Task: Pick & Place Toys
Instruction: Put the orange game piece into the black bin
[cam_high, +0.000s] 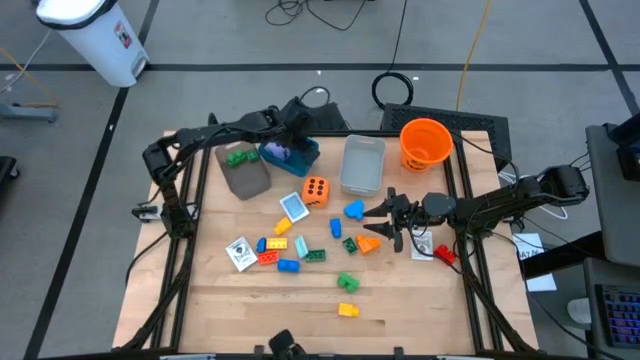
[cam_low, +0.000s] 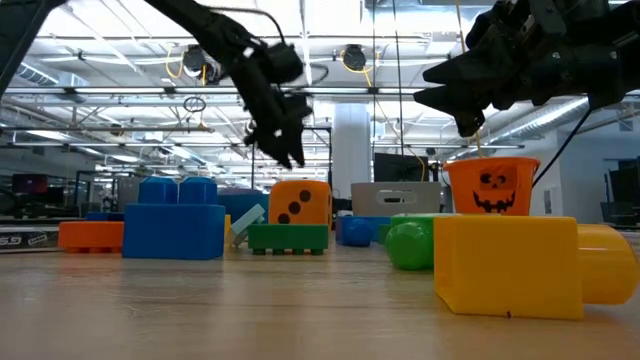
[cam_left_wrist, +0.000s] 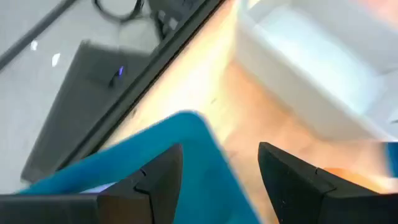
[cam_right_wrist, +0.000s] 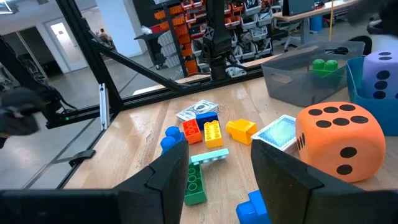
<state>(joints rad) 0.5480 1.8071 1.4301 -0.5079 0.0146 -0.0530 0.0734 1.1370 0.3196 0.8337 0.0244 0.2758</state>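
Toys lie scattered on the wooden table (cam_high: 300, 310): the orange spotted die (cam_high: 316, 190), blue, red, yellow and green bricks (cam_high: 285, 250), a yellow brick (cam_high: 347, 310) near the front edge and cards (cam_high: 240, 252). A purple die (cam_high: 278, 152) sits inside the teal box (cam_high: 300, 155). My left gripper (cam_high: 296, 132) hangs open above that box's far corner (cam_left_wrist: 186, 155), nothing between its fingers. At the middle right, my right gripper (cam_high: 378, 222) is held level above the table, open and empty, pointing toward the left edge at the bricks (cam_right_wrist: 205, 134) and orange die (cam_right_wrist: 339, 140).
A dark grey bin (cam_high: 245, 175) holding a green brick (cam_high: 240, 157) stands left of the teal box. A pale bin (cam_high: 362, 165) and the orange bucket (cam_high: 425, 142) stand at the back right. A red brick (cam_high: 445, 256) and a card (cam_high: 422, 248) lie under my right arm.
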